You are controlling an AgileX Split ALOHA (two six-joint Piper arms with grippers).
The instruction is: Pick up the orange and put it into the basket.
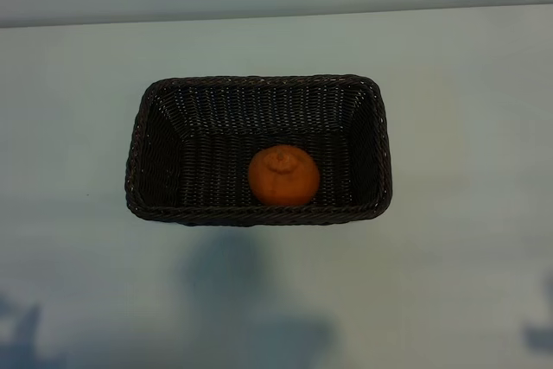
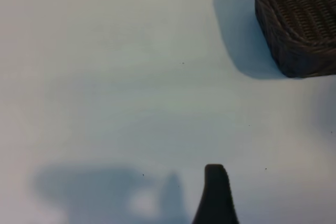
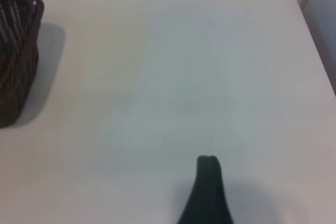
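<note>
The orange [image 1: 283, 176] lies inside the basket [image 1: 259, 82], on its floor against the near wall, stem end up. Nothing touches it. Neither arm appears in the exterior view. In the left wrist view one dark finger [image 2: 215, 196] of my left gripper hangs over bare table, with a corner of the basket [image 2: 296, 24] well off to one side. The right wrist view shows one dark finger [image 3: 206, 192] of my right gripper, likewise over bare table, with an end of the basket [image 3: 18, 51] far from it. Each gripper's second finger is out of frame, and neither holds anything.
The white table [image 1: 467, 127] spreads round the basket on all sides. Its far edge [image 1: 276, 16] runs behind the basket. In the right wrist view the table's edge and corner [image 3: 310, 30] show. Soft shadows fall on the table near its front.
</note>
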